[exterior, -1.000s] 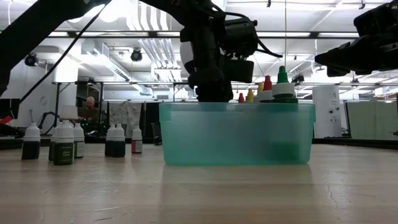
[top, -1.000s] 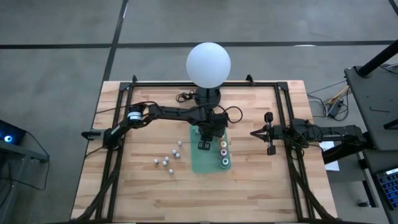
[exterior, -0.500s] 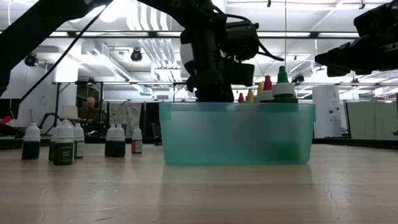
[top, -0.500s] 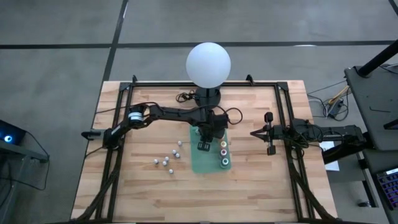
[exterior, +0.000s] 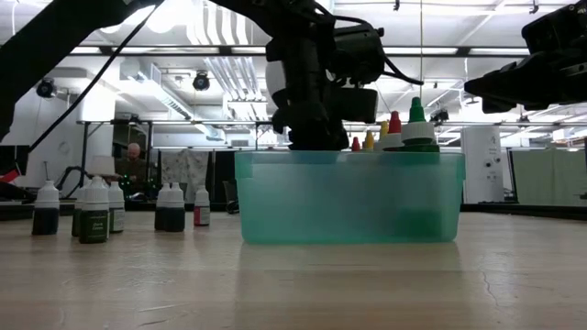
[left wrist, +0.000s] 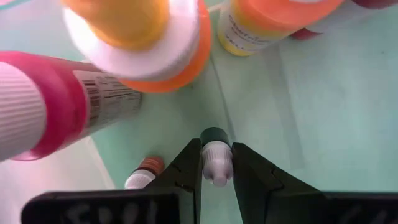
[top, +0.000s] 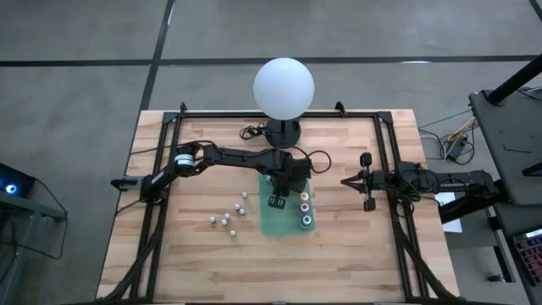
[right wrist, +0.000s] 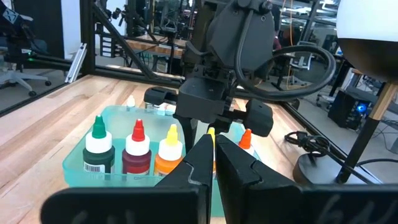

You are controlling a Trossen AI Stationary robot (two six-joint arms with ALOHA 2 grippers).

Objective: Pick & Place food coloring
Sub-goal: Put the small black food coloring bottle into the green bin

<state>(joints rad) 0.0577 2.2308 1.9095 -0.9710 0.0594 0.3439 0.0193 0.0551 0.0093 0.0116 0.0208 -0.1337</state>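
While the left hand (left wrist: 216, 163) grips a small white-capped food coloring bottle (left wrist: 215, 152) low inside the green bin (exterior: 348, 197), the placing step looks nearly done; next it should release and lift clear of the tall bottles (right wrist: 134, 152). Only a barcode shows on the pink bottle (left wrist: 59, 102); no brand is legible. Right hand (right wrist: 210, 163), clenched empty, waits at the surface (top: 195, 254) edge.

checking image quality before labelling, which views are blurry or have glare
Left wrist view: the big bottles loom close and soft, while the small bottle between the left gripper fingers is sharper. Low view: the left arm is a dark silhouette against bright ceiling lights. High view: the lamp is blown out white.
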